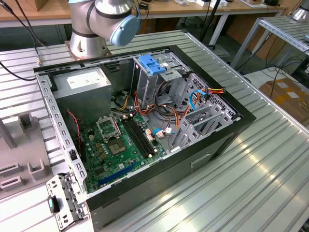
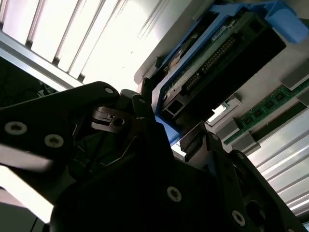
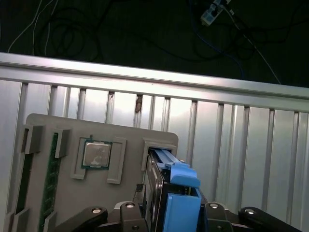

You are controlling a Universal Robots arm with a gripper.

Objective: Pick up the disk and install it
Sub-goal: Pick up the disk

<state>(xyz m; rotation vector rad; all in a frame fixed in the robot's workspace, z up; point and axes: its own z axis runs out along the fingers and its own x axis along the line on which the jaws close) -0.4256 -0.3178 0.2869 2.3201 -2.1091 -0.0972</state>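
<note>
In both wrist views the disk stands on edge in a slot of a grey parts holder. Its blue side rail faces up, and its connector end shows in the second wrist view. My gripper straddles the disk, with a black finger beside each flat side, but it is not yet shut on the disk. The disk still sits in the holder's slot. In the exterior view the open computer case lies on the table, with its drive cage at the far side.
The holder also carries a processor chip and a memory stick. Inside the case are a grey power-supply box, a green motherboard, loose cables and a light-blue latch bracket. The ribbed table edge runs nearby.
</note>
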